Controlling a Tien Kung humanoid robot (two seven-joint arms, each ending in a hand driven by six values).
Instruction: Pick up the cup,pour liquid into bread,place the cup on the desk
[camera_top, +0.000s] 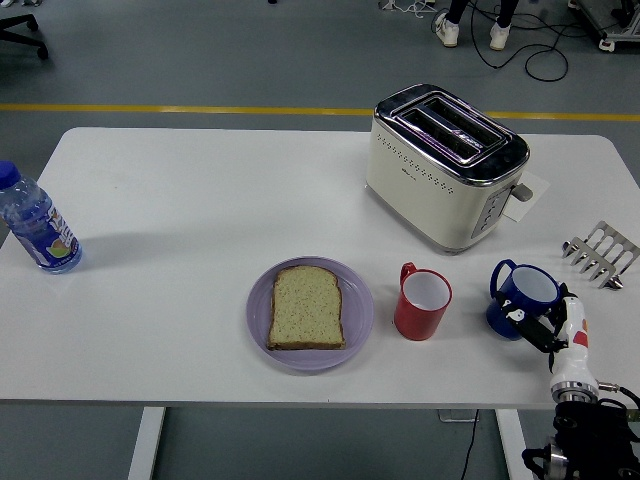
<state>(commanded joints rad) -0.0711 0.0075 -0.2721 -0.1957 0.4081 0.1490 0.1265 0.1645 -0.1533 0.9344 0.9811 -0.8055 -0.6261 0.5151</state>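
Cup first: the blue cup (522, 298) leans to the right near the table's right front corner, its mouth open upward and a handle showing on its left side. The right hand (545, 328) comes up from the lower right corner and sits at the cup's near right flank, dark fingers (524, 324) against or just beside its wall; whether they have actually closed on it cannot be told from this view. So the cup lies directly ahead of and slightly left of that hand, which is the only hand in view, the left arm being out of sight. A red cup (422, 302) stands to the left of the blue one, near it but apart, and could equally be the one the task means; it is untouched. Farther left, the slice of bread (307, 307) lies flat on a lilac plate (360, 310), so a pour would have to carry the cup leftward past the red cup. Behind them stands a cream toaster (446, 165), with a metal toast rack (601, 253) by the right edge and a water bottle (36, 225) at the far left. The bottle's label and the toaster's small badge are too small to read.
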